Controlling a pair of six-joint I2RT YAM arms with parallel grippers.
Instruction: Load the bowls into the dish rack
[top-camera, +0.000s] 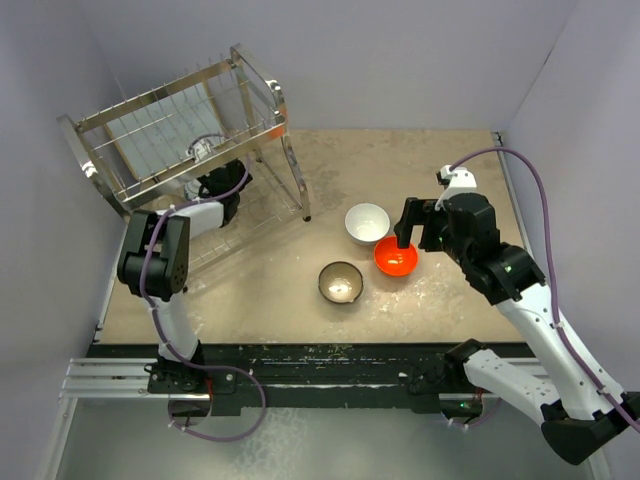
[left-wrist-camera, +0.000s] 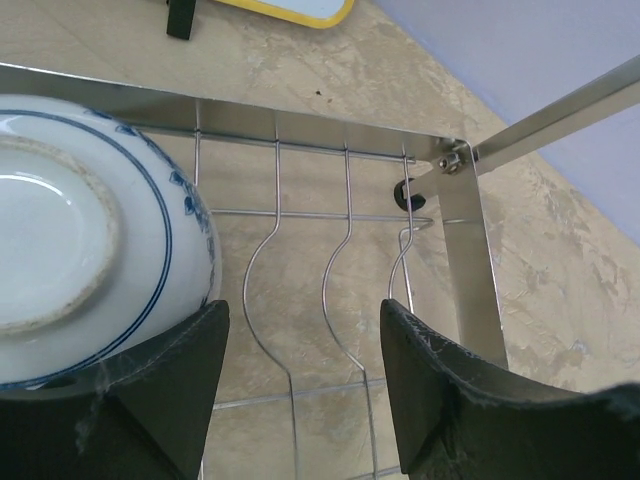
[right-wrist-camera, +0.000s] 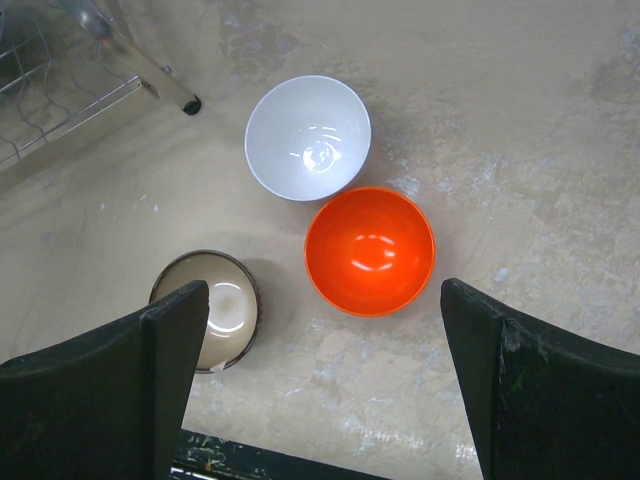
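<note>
The dish rack (top-camera: 180, 125) stands at the far left. A blue-and-white bowl (left-wrist-camera: 80, 240) rests on its side in the rack's lower tier; it also shows in the top view (top-camera: 200, 151). My left gripper (left-wrist-camera: 305, 370) is open and empty over the lower wires (left-wrist-camera: 345, 215), its left finger beside the bowl; the top view shows it under the upper tier (top-camera: 208, 180). The white bowl (top-camera: 367, 222), orange-red bowl (top-camera: 396, 260) and dark brown bowl (top-camera: 341, 281) sit upright on the table. My right gripper (right-wrist-camera: 322, 300) is open and empty above the orange-red bowl (right-wrist-camera: 369, 250). No beige bowl is in view.
The rack's front leg (top-camera: 305, 210) stands left of the white bowl (right-wrist-camera: 308, 137). The dark brown bowl (right-wrist-camera: 215, 315) lies near the table's front edge. Walls close in on the left, back and right. A yellow-rimmed object (left-wrist-camera: 300, 8) lies beyond the rack.
</note>
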